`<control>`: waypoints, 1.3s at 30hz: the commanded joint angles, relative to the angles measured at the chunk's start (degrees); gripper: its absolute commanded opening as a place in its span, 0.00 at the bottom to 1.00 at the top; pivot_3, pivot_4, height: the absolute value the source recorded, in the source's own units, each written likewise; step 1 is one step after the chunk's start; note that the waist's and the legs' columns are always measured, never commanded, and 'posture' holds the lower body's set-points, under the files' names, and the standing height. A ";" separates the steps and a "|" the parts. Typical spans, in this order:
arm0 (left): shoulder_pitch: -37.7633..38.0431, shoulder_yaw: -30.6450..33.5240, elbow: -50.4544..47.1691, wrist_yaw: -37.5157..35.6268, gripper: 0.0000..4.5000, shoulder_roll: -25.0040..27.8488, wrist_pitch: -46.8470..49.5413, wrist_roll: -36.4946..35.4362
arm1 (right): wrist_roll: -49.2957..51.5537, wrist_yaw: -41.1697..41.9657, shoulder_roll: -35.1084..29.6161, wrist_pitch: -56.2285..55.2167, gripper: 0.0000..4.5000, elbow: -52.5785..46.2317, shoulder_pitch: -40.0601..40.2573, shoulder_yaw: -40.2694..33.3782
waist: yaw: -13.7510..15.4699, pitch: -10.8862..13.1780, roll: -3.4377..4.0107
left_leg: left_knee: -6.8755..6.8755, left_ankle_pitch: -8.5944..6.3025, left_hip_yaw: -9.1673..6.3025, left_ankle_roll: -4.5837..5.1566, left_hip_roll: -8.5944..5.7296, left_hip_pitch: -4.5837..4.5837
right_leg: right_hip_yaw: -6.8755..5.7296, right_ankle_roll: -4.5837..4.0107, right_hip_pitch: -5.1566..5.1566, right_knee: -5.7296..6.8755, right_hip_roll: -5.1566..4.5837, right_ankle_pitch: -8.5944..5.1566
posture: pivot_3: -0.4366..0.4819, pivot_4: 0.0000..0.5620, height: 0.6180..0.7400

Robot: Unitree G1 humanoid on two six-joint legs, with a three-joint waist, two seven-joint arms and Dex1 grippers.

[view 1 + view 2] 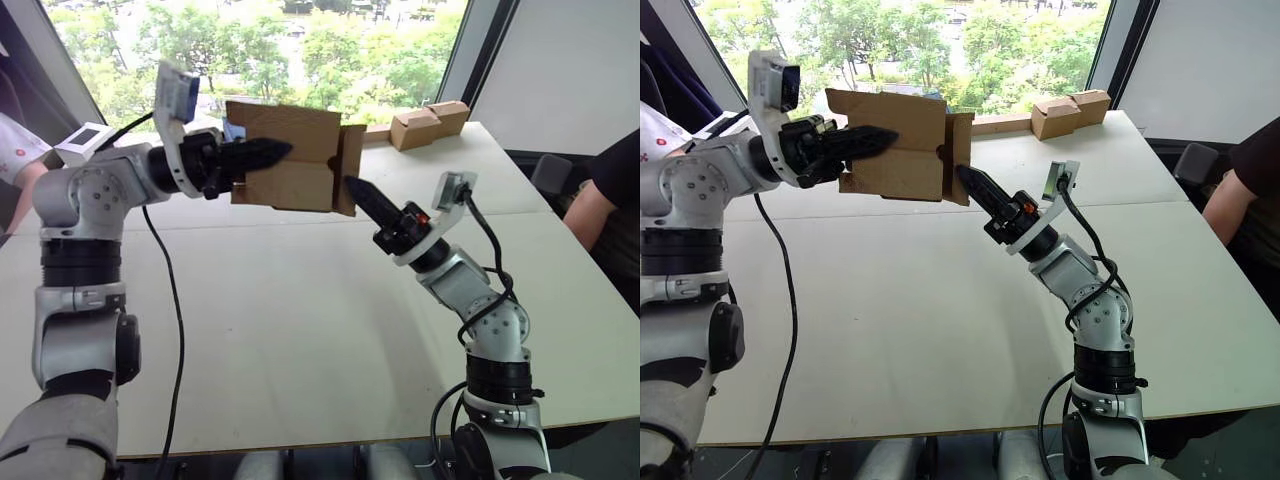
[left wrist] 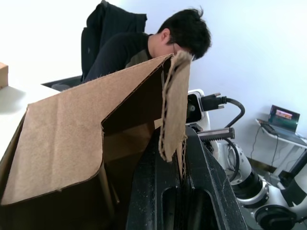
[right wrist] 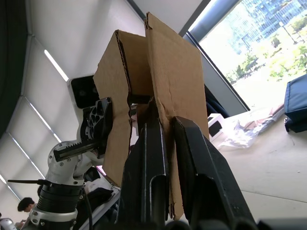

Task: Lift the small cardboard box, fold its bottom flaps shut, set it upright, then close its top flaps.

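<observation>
The small cardboard box (image 1: 290, 185) hangs in the air above the far half of the table, lying on its side. My left gripper (image 1: 283, 150) reaches in from the left and is shut on the box's wall; in the left wrist view the cardboard edge (image 2: 175, 120) sits pinched between the black fingers (image 2: 153, 191). One hinged end flap (image 1: 350, 160) sticks out at the box's right end. My right gripper (image 1: 353, 186) comes up from below right and meets that flap. In the right wrist view the flap (image 3: 175, 86) runs down between its nearly closed fingers (image 3: 148, 167).
The white table (image 1: 300, 330) spreads out below the box. Paired tan cardboard boxes (image 1: 430, 122) rest at its far right by the window. A person in dark clothes (image 1: 610, 200) sits at the right edge, and another person's sleeve (image 1: 15, 140) shows at the far left.
</observation>
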 commanded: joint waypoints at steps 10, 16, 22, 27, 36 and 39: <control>-0.52 1.25 -1.36 0.20 0.00 0.51 -0.50 -1.39 | 8.93 -1.87 1.01 2.33 0.24 -2.62 -0.77 -1.33 | -0.02 0.00 0.00 | 0.00 0.00 0.00 0.00 0.00 0.00 | 0.00 0.00 0.00 0.00 -0.01 0.00 | 0.48 0.27 0.98; -0.77 1.23 -0.96 0.07 0.00 0.58 -0.66 -1.29 | 9.63 -2.61 1.60 1.74 0.41 -2.06 -0.41 -1.76 | 0.01 0.00 0.00 | -0.01 0.00 0.00 0.00 0.00 0.00 | 0.00 0.00 -0.01 0.00 -0.01 0.00 | 0.48 0.27 0.98; -0.96 1.26 -0.88 0.13 0.00 0.54 -0.66 -1.32 | 9.58 -3.67 2.70 -0.03 0.41 -0.69 -1.44 -2.19 | -0.04 0.00 0.00 | -0.01 0.00 0.00 0.00 0.00 0.00 | 0.00 0.00 -0.01 0.00 -0.01 0.00 | 0.48 0.27 0.98; -0.79 1.35 -1.10 0.28 0.00 0.45 -0.64 -1.43 | 8.83 -4.00 3.39 -1.04 0.41 0.74 -2.36 -2.18 | -0.03 0.00 0.00 | -0.01 0.00 0.00 0.00 0.00 0.00 | 0.00 0.00 -0.01 0.00 0.00 0.00 | 0.48 0.27 0.98; 0.79 1.10 -3.15 0.11 0.00 0.42 -0.38 -1.89 | 9.78 -5.16 4.92 -1.80 0.41 1.39 -3.16 -2.13 | -0.06 0.00 0.00 | -0.01 0.00 0.00 0.00 0.00 0.00 | 0.01 0.00 -0.01 0.00 -0.01 0.00 | 0.48 0.27 0.98; 1.32 0.91 -3.80 0.04 0.00 0.32 -0.45 -1.88 | 9.58 -5.51 5.49 -1.81 0.41 1.14 -3.03 -1.71 | -0.06 0.00 0.00 | -0.02 0.00 0.00 0.00 0.00 0.00 | 0.01 0.00 -0.01 0.00 -0.01 0.00 | 0.48 0.27 0.98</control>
